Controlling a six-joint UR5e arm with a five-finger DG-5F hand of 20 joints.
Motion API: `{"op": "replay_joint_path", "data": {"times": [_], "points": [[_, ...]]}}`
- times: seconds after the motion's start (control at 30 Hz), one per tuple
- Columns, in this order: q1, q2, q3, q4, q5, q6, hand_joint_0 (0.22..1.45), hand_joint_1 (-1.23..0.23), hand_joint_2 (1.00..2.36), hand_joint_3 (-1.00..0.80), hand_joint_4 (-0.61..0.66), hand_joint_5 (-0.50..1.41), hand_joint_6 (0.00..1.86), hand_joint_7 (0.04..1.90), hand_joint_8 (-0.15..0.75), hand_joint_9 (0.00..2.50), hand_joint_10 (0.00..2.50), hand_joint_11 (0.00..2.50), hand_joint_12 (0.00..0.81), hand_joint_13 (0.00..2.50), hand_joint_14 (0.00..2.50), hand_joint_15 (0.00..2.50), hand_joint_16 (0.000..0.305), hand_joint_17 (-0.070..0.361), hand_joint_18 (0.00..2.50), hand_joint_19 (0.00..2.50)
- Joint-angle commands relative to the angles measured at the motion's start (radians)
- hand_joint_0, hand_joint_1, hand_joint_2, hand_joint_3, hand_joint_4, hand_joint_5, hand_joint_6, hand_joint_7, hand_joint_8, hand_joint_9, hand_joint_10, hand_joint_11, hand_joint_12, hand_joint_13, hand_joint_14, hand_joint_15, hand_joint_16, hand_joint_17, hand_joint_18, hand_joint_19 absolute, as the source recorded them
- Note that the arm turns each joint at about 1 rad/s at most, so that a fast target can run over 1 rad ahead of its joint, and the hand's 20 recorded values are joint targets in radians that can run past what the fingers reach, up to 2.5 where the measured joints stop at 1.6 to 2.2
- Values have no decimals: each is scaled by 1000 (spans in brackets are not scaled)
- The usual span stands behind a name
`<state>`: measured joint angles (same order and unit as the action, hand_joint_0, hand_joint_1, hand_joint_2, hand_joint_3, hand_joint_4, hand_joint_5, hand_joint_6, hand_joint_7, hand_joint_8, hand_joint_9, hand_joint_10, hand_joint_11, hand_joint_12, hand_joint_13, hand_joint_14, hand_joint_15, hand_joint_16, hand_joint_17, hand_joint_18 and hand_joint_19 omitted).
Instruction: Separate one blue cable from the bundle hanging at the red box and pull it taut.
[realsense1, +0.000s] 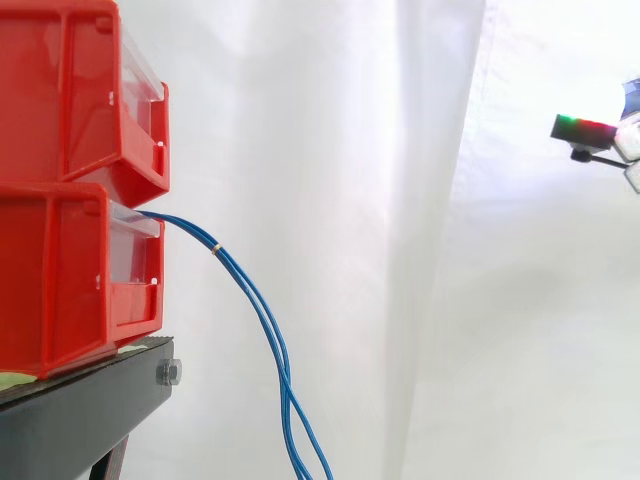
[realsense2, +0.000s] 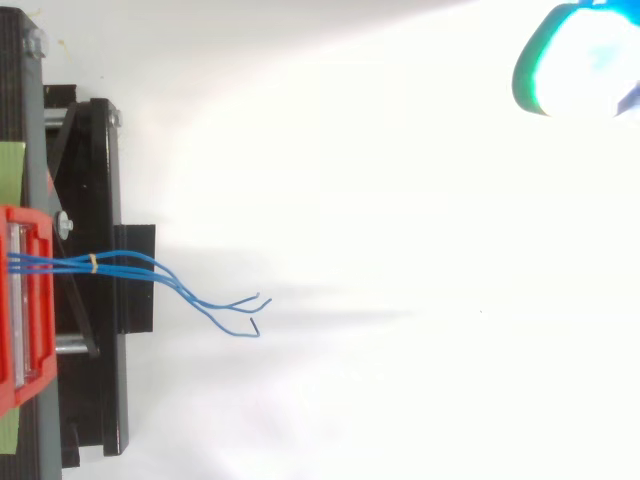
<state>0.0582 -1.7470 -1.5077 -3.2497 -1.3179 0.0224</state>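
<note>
A bundle of thin blue cables (realsense1: 262, 305) comes out of the lower red bin (realsense1: 60, 280) and hangs down in a curve, off the bottom of the side view. A small yellow band (realsense1: 216, 247) ties the bundle close to the bin. From above, the cables (realsense2: 190, 292) fan out past the band (realsense2: 92, 264) into three loose ends. The hand (realsense1: 585, 128) is at the far right edge, higher than the cables and well apart from them. In the top view a glowing part of the hand (realsense2: 575, 60) sits in the upper right corner, far from the cable ends.
A second red bin (realsense1: 70, 90) is stacked on the lower one. Both rest on a black stand (realsense1: 80, 410) at the left, seen from above as a black frame (realsense2: 95, 180). A white curtain (realsense1: 400, 200) hangs behind, with open space between the bins and the hand.
</note>
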Motion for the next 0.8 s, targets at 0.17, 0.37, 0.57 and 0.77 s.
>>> {"op": "replay_joint_path", "data": {"times": [0.17, 0.37, 0.57, 0.77], "points": [[2, -49, 1, 111, 17, 10, 559, -644, 1003, -465, 238, -182, 503, 849, 285, 667, 10, 352, 235, 659, 6, 180, 26, 59, 638, 267], [3, -106, 1, 177, 32, 16, 562, -655, 1003, -466, 242, -176, 503, 856, 286, 682, 13, 374, 239, 664, 6, 191, 27, 60, 635, 284], [3, -180, 0, 291, 63, 16, 574, -669, 1005, -440, 245, -169, 503, 863, 287, 711, 13, 400, 242, 687, 8, 207, 26, 59, 638, 289], [3, -262, 6, 424, 66, 22, 580, -676, 1007, -426, 246, -168, 503, 870, 284, 720, 11, 409, 239, 698, 8, 221, 26, 58, 643, 293]]}}
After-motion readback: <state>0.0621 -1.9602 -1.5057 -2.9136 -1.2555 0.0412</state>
